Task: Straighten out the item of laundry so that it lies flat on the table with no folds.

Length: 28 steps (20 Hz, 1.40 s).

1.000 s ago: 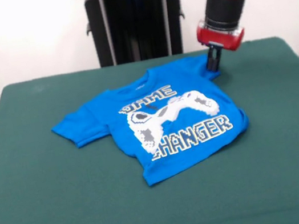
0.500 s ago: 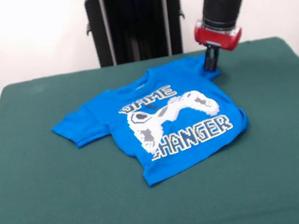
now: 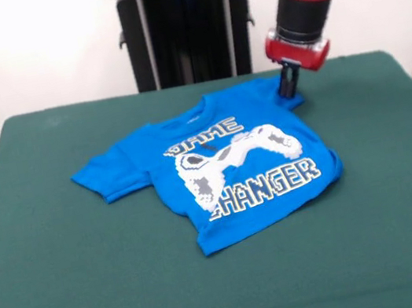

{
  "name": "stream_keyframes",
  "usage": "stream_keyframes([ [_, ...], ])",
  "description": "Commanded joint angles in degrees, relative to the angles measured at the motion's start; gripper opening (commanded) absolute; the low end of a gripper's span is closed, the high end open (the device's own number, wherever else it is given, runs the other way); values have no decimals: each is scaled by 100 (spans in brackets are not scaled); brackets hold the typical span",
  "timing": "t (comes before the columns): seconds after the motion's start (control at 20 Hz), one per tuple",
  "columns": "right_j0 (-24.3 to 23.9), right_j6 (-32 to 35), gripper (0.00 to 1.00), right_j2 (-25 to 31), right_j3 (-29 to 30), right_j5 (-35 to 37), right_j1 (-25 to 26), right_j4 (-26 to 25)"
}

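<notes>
The dark green table (image 3: 73,305) is spreading wide under everything, its top looking matte and felt-like. Near the middle, toward the far side, the blue T-shirt (image 3: 218,176) is lying print-up, soft and slightly rumpled. Its long axis is running diagonally, with the collar pointing toward the far edge and the hem toward the near edge, angled a little to the right. Its left sleeve is spreading out flat toward the left, while the right side is bunching in a fold near the lettering. At the shirt's far right corner, the gripper (image 3: 288,90) is standing upright below its red wrist collar, its dark tip seeming to touch the right sleeve. I cannot tell whether the jaws are open or closed there.
</notes>
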Motion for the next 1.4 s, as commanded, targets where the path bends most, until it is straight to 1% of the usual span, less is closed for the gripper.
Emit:
stream_keyframes([
  [0.05, -365, 820, 0, 867, 92, -351, 596, 2],
  [0.25, -340, 833, 0, 839, 31, -359, 678, 40],
  [0.35, -390, 795, 0, 872, -52, -379, 805, 33],
  [0.5, -661, 686, 0, 1127, -14, -335, 825, -73],
  [0.6, -921, 620, 0, 1413, 96, -237, 721, -151],
  [0.8, -1648, 634, 0, 2335, 477, 72, 456, -168],
  [1.0, -2478, 731, 0, 3383, 781, 256, 574, -66],
  [1.05, -2610, 776, 0, 3564, 841, 318, 597, -3],
  [1.15, -2703, 860, 0, 3718, 918, 421, 565, 97],
  [1.4, -2952, 801, 0, 3929, 880, 473, 831, 96],
])
